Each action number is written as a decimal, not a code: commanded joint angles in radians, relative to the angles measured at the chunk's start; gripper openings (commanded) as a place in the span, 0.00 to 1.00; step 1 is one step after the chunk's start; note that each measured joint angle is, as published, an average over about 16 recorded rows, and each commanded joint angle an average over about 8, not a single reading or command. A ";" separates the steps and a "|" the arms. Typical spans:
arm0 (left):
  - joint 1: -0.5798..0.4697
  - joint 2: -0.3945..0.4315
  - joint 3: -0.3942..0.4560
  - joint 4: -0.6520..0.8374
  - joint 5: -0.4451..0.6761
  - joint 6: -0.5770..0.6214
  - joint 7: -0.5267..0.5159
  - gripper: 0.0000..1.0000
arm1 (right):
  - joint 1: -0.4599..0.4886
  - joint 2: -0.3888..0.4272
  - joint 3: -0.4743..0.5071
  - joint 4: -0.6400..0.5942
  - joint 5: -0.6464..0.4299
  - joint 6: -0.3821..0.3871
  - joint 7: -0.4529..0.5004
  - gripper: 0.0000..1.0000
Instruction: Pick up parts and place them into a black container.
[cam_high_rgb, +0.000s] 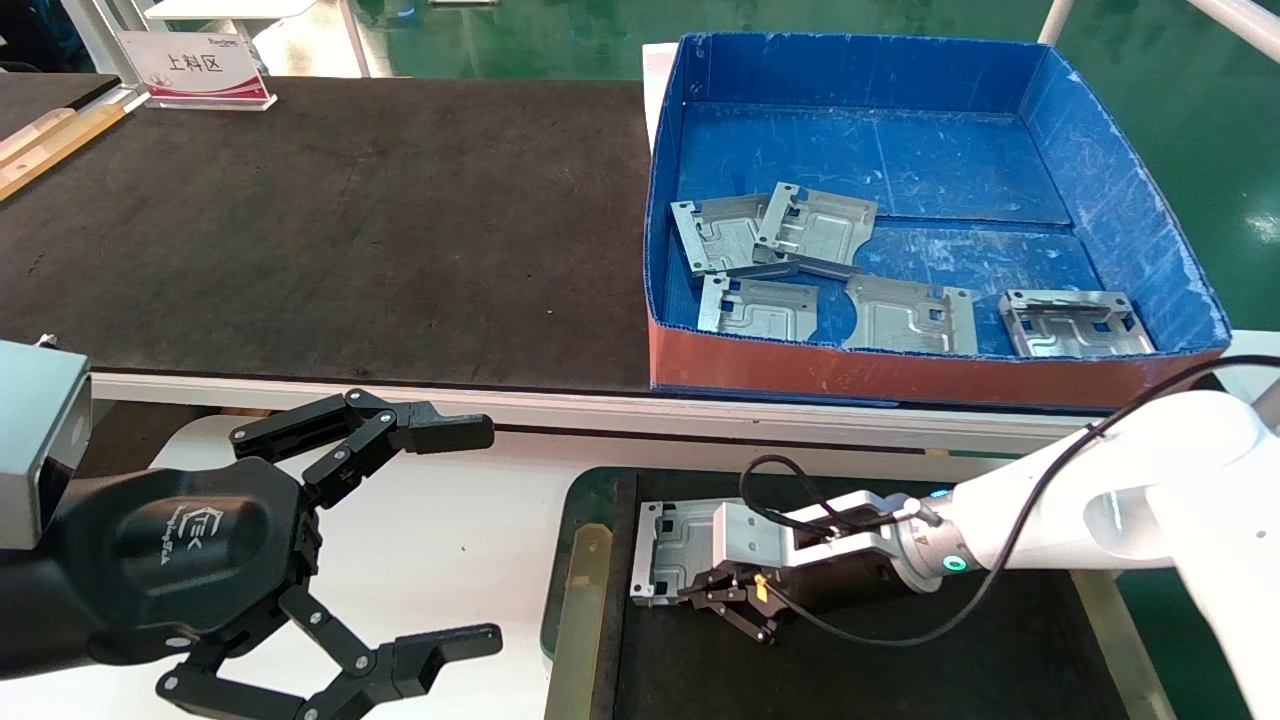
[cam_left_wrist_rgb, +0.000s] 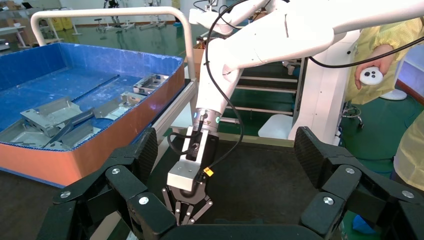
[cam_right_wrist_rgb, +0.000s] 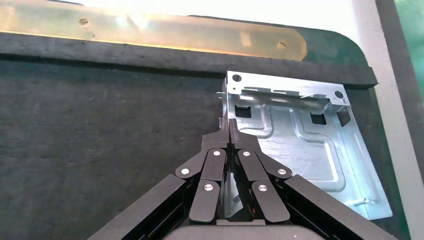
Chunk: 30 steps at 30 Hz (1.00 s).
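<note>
Black mat (cam_high_rgb: 330, 220): I see it covering the long table at the back, with a small sign (cam_high_rgb: 195, 68) at its far left corner
Blue box (cam_high_rgb: 1130, 200): deep, orange-red front, it sits on the right end of the mat; I count five metal plates (cam_high_rgb: 910, 315) loose on its floor, two of them overlapping near the left wall
Black tray (cam_high_rgb: 900, 670): low in front of me, below the blue box, green rim and a brass strip (cam_high_rgb: 578, 610) along its left side
Right arm: I have it reaching across the tray from the right, white, cable looped over the wrist
Left gripper (cam_high_rgb: 455, 535): parked over the white surface left of the tray, jaws spread wide, grasping nothing
Plate in tray (cam_right_wrist_rgb: 305, 135): lies flat on the tray's black floor at its left end, close to the brass strip
Right gripper (cam_right_wrist_rgb: 229, 131): low at that plate's near edge, fingers pressed together on its bent rim as far as I can see
</note>
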 joint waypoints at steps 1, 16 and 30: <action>0.000 0.000 0.000 0.000 0.000 0.000 0.000 1.00 | 0.000 -0.001 0.001 -0.001 0.001 0.004 0.001 1.00; 0.000 0.000 0.000 0.000 0.000 0.000 0.000 1.00 | 0.036 0.032 0.021 0.014 0.031 -0.149 0.010 1.00; 0.000 0.000 0.000 0.000 0.000 0.000 0.000 1.00 | 0.084 0.127 0.070 0.102 0.133 -0.281 0.080 1.00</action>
